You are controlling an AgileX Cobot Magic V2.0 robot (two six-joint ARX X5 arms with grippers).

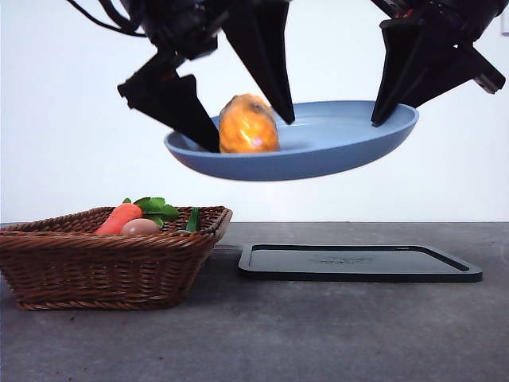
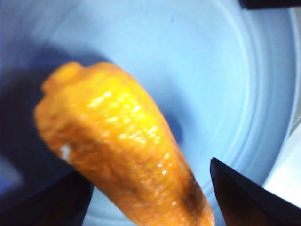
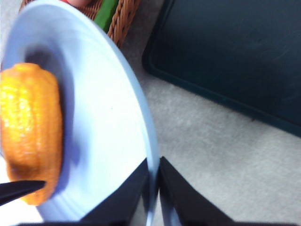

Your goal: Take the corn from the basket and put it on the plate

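Our right gripper (image 3: 154, 188) pinched the plate (image 1: 334, 151) rim, high above the desk. Our left gripper (image 2: 150, 197) hung open around the corn (image 2: 117, 141); we should lift away slowly.

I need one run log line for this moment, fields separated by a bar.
corn: lying in plate | plate: held above table | right end effector: shut on plate rim | left end effector: open around corn

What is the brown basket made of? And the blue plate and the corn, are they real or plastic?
The basket looks like woven brown wicker: you can see the plaited strands and braided rim. The plate seems smooth matte plastic or maybe glazed ceramic; its even light-blue surface leaves that open. The corn looks like shiny molded plastic, since its kernel rows gleam like a toy's, though I can't be sure.
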